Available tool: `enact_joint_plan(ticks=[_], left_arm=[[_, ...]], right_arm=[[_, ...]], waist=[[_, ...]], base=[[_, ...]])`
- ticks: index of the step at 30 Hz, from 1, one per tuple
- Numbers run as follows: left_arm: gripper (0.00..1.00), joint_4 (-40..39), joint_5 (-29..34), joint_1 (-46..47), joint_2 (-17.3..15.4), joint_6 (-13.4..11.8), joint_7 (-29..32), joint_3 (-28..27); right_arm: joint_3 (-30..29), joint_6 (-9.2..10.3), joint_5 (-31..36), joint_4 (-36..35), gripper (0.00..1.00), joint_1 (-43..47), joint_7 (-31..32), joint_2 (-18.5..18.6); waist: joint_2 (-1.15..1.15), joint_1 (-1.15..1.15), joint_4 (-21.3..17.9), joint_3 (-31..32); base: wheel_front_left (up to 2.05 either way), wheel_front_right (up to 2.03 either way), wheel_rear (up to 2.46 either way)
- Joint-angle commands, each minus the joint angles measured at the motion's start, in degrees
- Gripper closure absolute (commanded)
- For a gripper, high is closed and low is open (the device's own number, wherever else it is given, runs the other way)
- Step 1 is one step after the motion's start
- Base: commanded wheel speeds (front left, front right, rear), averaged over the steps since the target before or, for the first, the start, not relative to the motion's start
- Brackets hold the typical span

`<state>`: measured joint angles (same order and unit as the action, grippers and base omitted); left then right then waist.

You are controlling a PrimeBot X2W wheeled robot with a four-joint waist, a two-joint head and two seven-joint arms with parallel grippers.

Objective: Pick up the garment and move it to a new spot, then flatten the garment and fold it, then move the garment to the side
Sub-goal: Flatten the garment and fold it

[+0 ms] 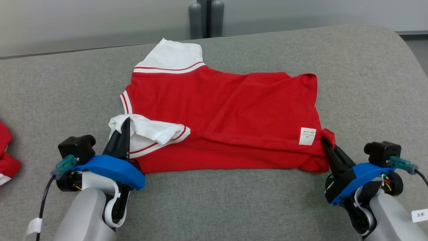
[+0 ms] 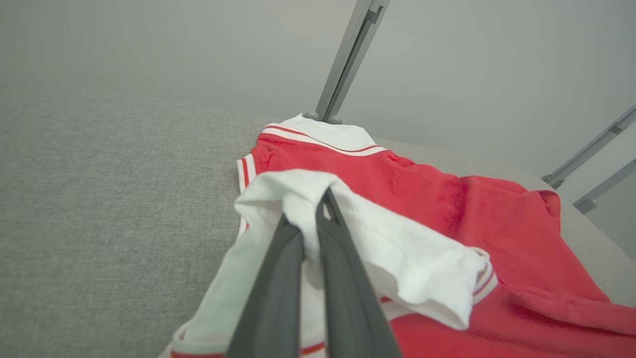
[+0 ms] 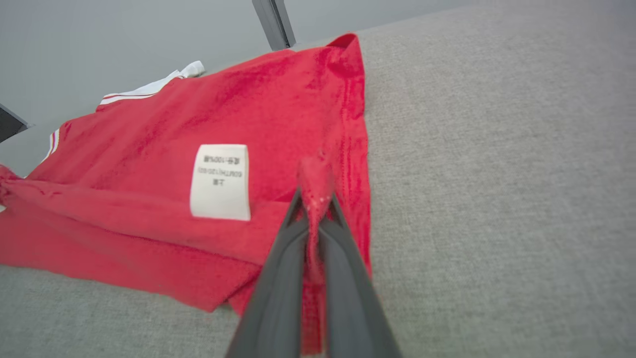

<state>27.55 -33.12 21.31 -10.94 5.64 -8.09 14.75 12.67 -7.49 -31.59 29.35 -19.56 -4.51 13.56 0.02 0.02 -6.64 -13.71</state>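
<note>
While it's spread across the grey fabric couch [image 1: 234, 201], the red shirt [image 1: 220, 110] lies mid-cushion, its near edge doubled over. Left gripper [image 1: 125, 125] is pinched tight on the near white sleeve [image 1: 157, 132], and right gripper [image 1: 324, 141] is clamped on the red hem corner [image 1: 329, 135], just beside the white care label [image 1: 307, 136].
</note>
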Motion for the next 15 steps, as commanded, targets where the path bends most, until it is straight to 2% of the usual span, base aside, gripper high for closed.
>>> enact_joint_plan(ticks=[1, 8, 15], left_arm=[[0.00, 1.4, 0.6, 1.3, -0.1, 0.3, -1.0, 0.3], [0.00, 6.5, 1.6, 0.2, 0.5, 0.5, -5.5, 0.7], [0.00, 6.9, 3.9, -5.1, -0.6, -0.4, -6.8, 0.9]], right_arm=[[0.1, -0.02, -0.2, 1.0, 0.00, -1.3, -1.1, 0.0], [1.8, -0.02, -0.6, 2.9, 0.00, 1.4, -7.1, 1.8], [2.8, -0.01, 0.8, 1.4, 0.00, 6.1, -8.1, 3.2]], waist=[[-0.02, -0.02, 0.1, 0.0], [-0.02, -0.02, 0.9, 1.8], [-0.02, -0.02, 1.0, 2.3]], base=[[0.00, 0.00, 0.00], [0.00, 0.00, 0.00], [0.00, 0.00, 0.00]])
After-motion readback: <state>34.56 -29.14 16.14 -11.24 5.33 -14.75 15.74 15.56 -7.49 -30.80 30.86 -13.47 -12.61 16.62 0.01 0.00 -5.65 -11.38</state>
